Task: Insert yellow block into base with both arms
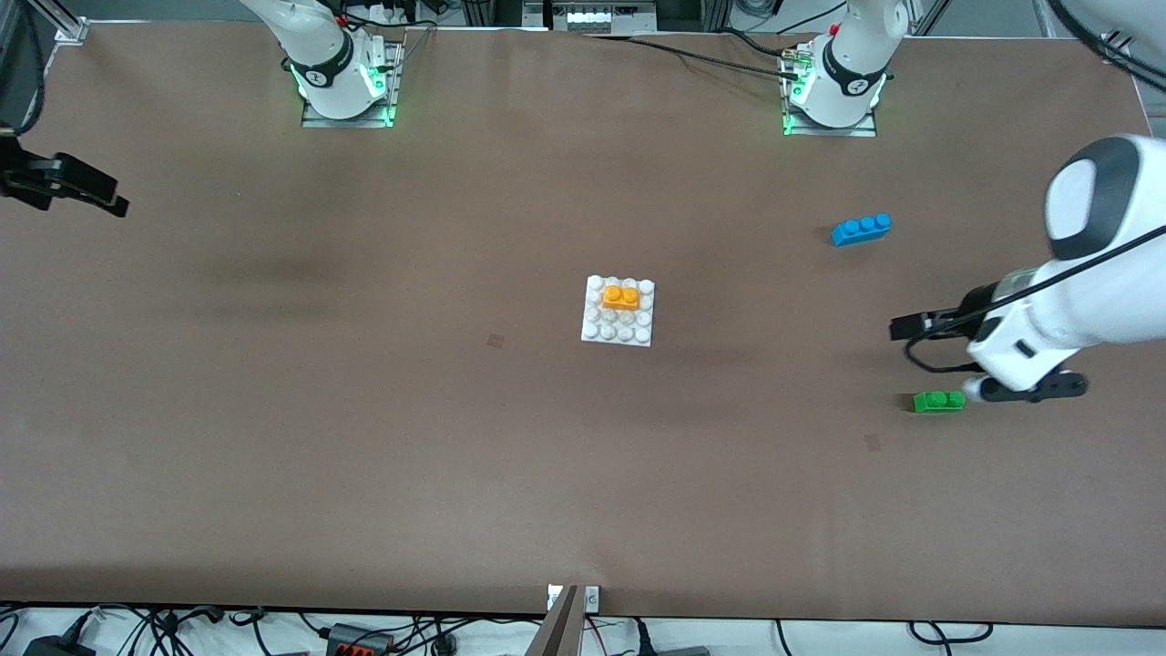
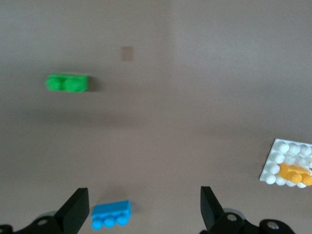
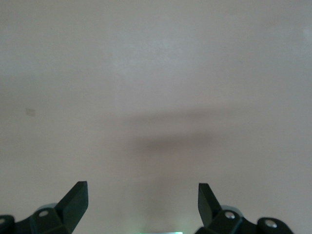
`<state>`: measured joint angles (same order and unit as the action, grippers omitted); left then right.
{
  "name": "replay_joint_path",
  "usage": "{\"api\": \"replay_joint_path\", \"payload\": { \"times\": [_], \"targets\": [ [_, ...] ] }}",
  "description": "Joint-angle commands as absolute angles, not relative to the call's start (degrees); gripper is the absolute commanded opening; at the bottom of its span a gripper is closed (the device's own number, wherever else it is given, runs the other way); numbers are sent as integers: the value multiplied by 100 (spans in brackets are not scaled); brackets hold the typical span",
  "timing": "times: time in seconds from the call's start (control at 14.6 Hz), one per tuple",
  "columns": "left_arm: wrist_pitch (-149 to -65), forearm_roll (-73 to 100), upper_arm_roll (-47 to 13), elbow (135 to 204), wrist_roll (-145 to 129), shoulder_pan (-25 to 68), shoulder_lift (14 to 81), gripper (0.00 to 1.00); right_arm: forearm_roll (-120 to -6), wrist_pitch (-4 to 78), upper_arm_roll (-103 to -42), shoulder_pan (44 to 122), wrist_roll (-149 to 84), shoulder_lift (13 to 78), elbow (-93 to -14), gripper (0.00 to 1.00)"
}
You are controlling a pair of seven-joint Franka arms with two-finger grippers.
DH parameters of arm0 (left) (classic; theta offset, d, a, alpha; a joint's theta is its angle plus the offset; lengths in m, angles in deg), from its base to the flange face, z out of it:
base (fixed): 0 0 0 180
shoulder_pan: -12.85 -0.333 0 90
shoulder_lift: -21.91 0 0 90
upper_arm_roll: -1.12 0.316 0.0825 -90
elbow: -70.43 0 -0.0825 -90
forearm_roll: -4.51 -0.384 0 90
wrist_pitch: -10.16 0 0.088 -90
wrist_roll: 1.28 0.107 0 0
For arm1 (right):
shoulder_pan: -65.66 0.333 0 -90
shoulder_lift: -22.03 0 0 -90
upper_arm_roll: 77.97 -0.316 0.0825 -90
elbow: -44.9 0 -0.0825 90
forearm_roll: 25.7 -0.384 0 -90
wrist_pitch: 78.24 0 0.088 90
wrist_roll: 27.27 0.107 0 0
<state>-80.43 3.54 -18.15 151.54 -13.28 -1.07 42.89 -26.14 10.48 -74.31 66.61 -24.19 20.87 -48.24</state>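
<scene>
Yellow block (image 1: 620,297) seated on base (image 1: 618,335) | both arms' fingers (image 2: 77,208) spread, well apart from it

left arm (image 1: 1084,301): raised at the table's 3 o'clock edge | left gripper (image 2: 141,214): fingers spread, empty | right gripper (image 3: 142,207): 9 o'clock edge, spread, empty

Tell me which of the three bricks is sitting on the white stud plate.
The yellow block. It sits on the base, one stud row in from the edge toward the robots; the green brick and blue three-stud brick lie on the bare table.
</scene>
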Motion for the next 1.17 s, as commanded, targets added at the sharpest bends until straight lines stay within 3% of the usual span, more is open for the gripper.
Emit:
{"api": "replay_joint_path", "payload": {
  "times": [0.0, 0.34, 1.1],
  "targets": [
    [-7625, 266, -1918, 15138, -931, -524, 3800, 100, -2666, 1088, -7402, 6838, -2182, 2115, -4756, 100],
    [-7036, 266, -1857, 14883, -313, -631, 3509, 100, -2658, 1062, -7340, 6680, -2278, 2115, -4765, 100],
    [-7149, 126, -1831, 14891, -260, -299, 3562, 100, -2579, 1070, -7340, 6654, -2182, 2115, -4738, 100]
  ]
}}
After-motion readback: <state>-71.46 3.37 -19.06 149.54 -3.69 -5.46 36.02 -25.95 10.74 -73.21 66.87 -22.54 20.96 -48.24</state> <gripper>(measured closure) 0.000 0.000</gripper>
